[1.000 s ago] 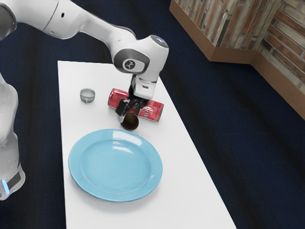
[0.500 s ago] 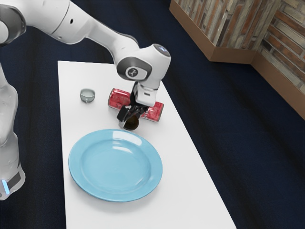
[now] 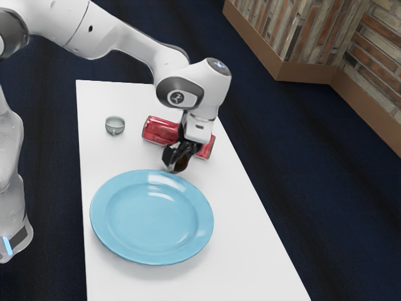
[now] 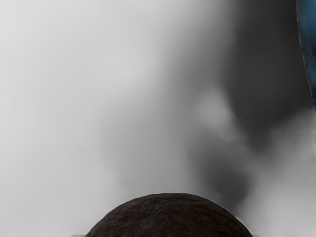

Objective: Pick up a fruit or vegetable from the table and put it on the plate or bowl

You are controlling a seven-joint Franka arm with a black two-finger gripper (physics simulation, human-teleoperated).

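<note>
Since the fruit (image 3: 182,165) has to end on the plate (image 3: 109,219), our gripper (image 3: 176,160) holds it right at the plate's far rim, between that rim and the red can (image 3: 159,128) lying on its side behind. The two fingers come down from above and close on the fruit from either side, parted only by its width, with nothing else in their grasp. That top-down pinch makes sense: it leaves the underside free, so the fruit can be set on the plate before the fingers meet anything. The fruit looks to be just off the table (image 3: 250,238). In the wrist view a soft dark shadow lies on the white top beyond the fruit (image 4: 168,217), which fits a small lift, though we cannot be certain of the gap. A small cup (image 3: 114,125) stands well apart, toward the exterior view's left, out of the likely path.

As for its lie, the fruit is dark brown and egg-like. Its long axis seems to run roughly up and down along the fingers, leaning slightly, with a rounded end lowest. The fingers hide its upper part, so we cannot tell which end is the narrow one.
</note>
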